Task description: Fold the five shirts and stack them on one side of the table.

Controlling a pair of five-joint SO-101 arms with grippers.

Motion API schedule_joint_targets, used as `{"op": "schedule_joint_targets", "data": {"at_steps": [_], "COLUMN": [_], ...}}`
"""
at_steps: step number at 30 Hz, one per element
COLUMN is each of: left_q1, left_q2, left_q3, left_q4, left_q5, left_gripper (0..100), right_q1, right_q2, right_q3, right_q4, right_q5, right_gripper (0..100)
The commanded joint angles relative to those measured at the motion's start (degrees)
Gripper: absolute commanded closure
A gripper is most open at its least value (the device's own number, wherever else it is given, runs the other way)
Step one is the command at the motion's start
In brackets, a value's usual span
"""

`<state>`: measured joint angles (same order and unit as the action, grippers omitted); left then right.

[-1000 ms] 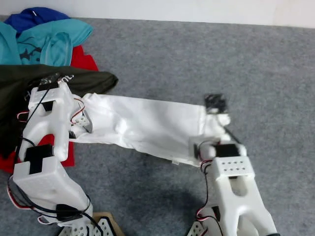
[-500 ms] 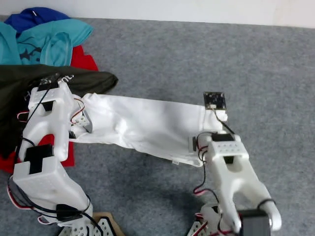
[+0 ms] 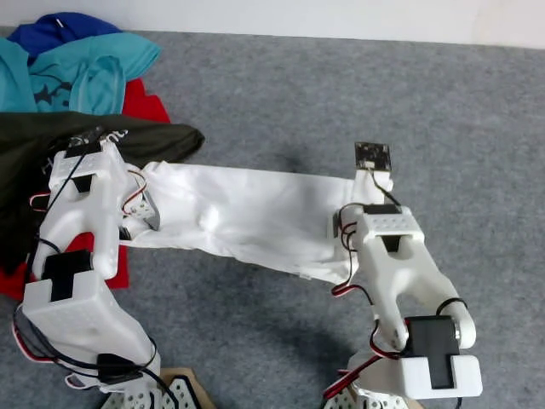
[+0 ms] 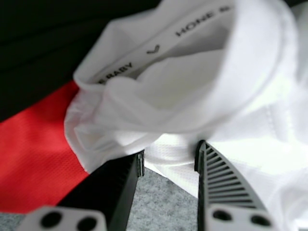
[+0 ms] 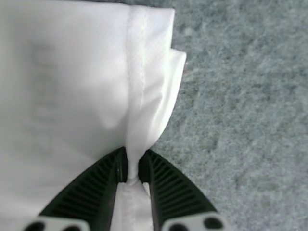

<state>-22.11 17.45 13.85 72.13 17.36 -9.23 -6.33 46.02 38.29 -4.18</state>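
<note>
A white shirt (image 3: 255, 213) lies stretched across the grey table between both arms. My left gripper (image 3: 150, 220) is at its left end, beside the pile. In the left wrist view my left gripper (image 4: 168, 161) is part open at the shirt's collar end (image 4: 192, 82). My right gripper (image 3: 375, 189) is at the shirt's right end. There my right gripper (image 5: 133, 168) pinches a stitched hem (image 5: 137, 72) between its ribbed fingers. The other shirts lie heaped at the far left: blue (image 3: 60, 30), teal (image 3: 85, 68), red (image 3: 143, 102) and a dark one (image 3: 51, 145).
The grey carpet-like table top (image 3: 460, 111) stretches open to the right and far side. The red shirt (image 4: 33, 159) and the dark shirt (image 4: 48, 38) lie right behind my left gripper. A small wooden piece (image 3: 183, 379) sits at the front edge.
My right arm has stretched toward the far side, carrying the shirt's right corner a little farther back. The left arm has stayed still.
</note>
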Motion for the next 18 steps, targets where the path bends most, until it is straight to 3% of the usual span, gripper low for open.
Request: {"op": "schedule_joint_targets", "data": {"at_steps": [1, 3, 14, 18], "left_q1": [-1.8, -1.8, -1.9, -3.7], "left_q2": [-0.3, -0.3, -0.3, -0.4], "left_q3": [-1.4, -3.6, -27.3, -30.2], "left_q4": [-0.3, 1.1, 27.3, 28.5], "left_q5": [-0.2, -0.2, -0.2, -0.2], "left_gripper": [81, 81, 81, 81], "right_q1": [-1.4, -1.2, 1.9, 1.6], "right_q2": [0.0, 0.0, -5.9, -11.2], "right_q3": [-2.1, -2.1, 0.7, 3.7], "right_q4": [0.7, 0.7, 0.7, 0.6], "right_q5": [-0.9, -0.9, -1.2, -1.0], "right_gripper": [99.1, 99.1, 99.1, 99.1]}}
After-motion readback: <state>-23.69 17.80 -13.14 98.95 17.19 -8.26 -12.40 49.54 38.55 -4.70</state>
